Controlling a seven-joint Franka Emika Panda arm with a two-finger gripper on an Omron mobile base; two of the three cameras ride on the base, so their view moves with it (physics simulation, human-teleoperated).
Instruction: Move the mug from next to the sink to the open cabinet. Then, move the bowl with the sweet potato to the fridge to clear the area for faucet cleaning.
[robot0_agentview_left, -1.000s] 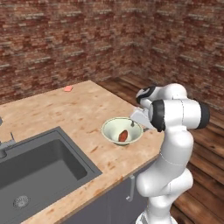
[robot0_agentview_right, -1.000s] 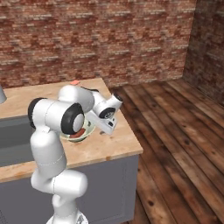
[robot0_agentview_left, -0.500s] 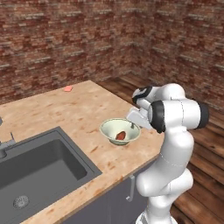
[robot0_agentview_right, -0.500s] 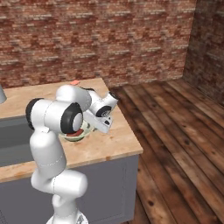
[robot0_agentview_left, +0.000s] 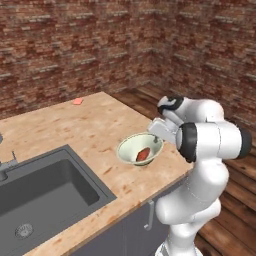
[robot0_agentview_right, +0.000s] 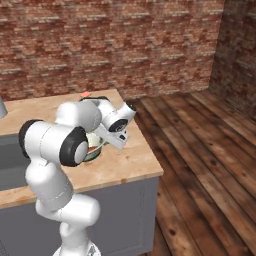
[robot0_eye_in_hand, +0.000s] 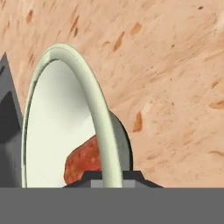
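gripper (robot0_eye_in_hand: 111, 177) clamps the bowl (robot0_eye_in_hand: 65, 118) rim, fingertips cut off, sweet potato (robot0_eye_in_hand: 83, 162) half hidden.

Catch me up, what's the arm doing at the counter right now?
The end effector is shut on the rim of the bowl, which sits on the wooden counter to the right of the sink. The sweet potato lies inside the bowl. The bowl is tilted, its gripped side already lifting off the counter.

Pale speckled wooden countertop (robot0_agentview_left: 85, 125), bearing a shallow cream-green bowl (robot0_agentview_left: 131, 145) right of the dark-grey sink basin (robot0_agentview_left: 45, 187); small pink scrap (robot0_agentview_left: 77, 101) beyond.
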